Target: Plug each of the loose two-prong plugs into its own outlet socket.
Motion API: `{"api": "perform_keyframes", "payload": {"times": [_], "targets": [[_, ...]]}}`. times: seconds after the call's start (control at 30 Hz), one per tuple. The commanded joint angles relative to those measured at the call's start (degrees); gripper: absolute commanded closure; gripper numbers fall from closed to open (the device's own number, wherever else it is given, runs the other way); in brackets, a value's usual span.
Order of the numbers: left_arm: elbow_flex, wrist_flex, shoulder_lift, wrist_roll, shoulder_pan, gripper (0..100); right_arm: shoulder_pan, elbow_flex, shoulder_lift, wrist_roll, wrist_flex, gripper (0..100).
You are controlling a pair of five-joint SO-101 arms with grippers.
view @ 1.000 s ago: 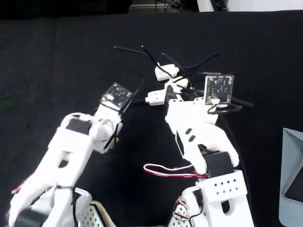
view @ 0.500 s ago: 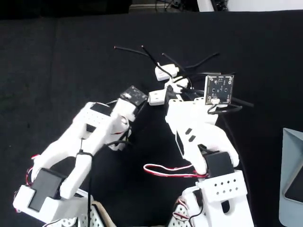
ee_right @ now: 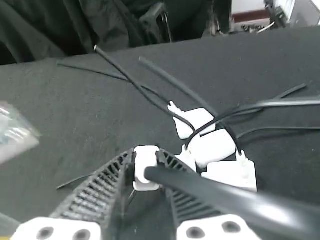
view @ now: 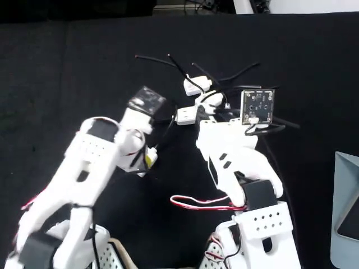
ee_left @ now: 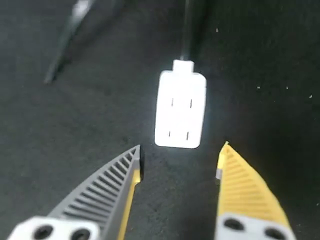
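The left pincer is hanging spread apart just over a white socket that is lying flat on the black worktop. The right pincer is squeezing a white plug, raised above the table beside the heap of other plugs and cords.

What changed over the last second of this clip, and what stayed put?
The left arm swung in toward the white socket, then drew back a little. The left claw is open and has hold of nothing. The right claw stayed shut on a white plug and barely moved. The socket shifted a little to the right, and the heap of cords kept its place.
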Motion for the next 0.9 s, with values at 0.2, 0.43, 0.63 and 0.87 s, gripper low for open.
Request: {"api": "perform_keyframes", "payload": {"times": [0.2,0.43,0.63,0.87], "targets": [[7.9,1.6,-19.4,0.4,-17.5,75,-12.5,-0.5,-0.3,6.5,5.8,98.7],[22.1,-3.9,-32.2,2.8,-28.8,75,-21.9,3.7,-0.3,11.3,4.0,98.7],[32.9,-9.4,-40.2,4.0,-33.9,75,-28.2,5.5,-0.2,12.0,2.8,98.7],[36.4,-12.0,-41.3,4.0,-36.4,75,-31.1,0.7,12.3,12.0,0.2,98.7]]}}
